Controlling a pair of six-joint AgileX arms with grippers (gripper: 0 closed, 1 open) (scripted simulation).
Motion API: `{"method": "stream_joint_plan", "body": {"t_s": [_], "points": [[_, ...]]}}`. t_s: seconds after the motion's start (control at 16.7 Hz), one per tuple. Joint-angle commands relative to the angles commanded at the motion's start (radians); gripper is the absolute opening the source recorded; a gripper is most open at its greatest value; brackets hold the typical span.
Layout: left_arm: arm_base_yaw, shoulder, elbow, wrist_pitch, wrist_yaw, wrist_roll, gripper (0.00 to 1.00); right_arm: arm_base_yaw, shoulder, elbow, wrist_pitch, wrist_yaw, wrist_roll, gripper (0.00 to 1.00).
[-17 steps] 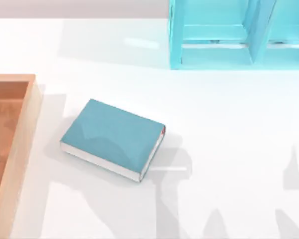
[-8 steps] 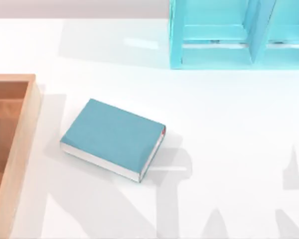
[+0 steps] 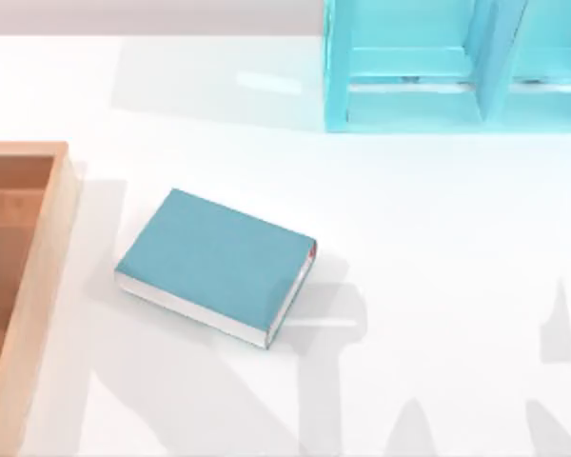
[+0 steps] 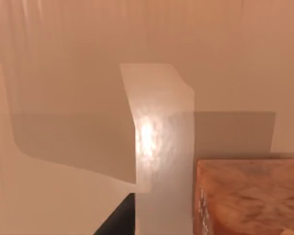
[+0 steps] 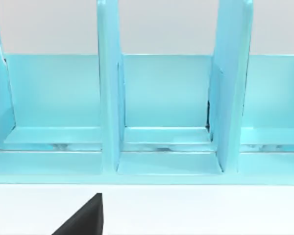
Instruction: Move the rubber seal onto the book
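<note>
Your book (image 3: 214,265) lies flat, left of table centre, just right of the wooden tray (image 3: 40,276); its teal cover is bare, so no placement is done. The left wrist view looks into the tray's interior, with the mottled orange-brown rubber seal (image 4: 250,196) close by, probably not yet lifted. You can't tell whether the left gripper's fingers are apart or closed. The right arm is parked facing the light-blue shelf unit (image 5: 161,122); its finger state is equally unclear. Left to do: grasp, carry, set down
</note>
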Motion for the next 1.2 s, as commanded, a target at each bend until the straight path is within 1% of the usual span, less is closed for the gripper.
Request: {"method": "stream_joint_plan", "body": {"t_s": [0.48, 0.54, 1.08, 1.2], "points": [[0.000, 0.000, 0.000, 0.000, 0.000, 0.000, 0.02, 0.000, 0.000, 0.000, 0.000, 0.000, 0.000, 1.00], [0.000, 0.000, 0.000, 0.000, 0.000, 0.000, 0.00, 0.000, 0.000, 0.000, 0.000, 0.000, 0.000, 1.00], [-0.002, -0.003, 0.002, -0.002, 0.000, 0.000, 0.00, 0.000, 0.000, 0.000, 0.000, 0.000, 0.000, 1.00], [-0.014, -0.016, 0.028, -0.033, -0.002, -0.012, 0.00, 0.000, 0.000, 0.000, 0.000, 0.000, 0.000, 1.00]]}}
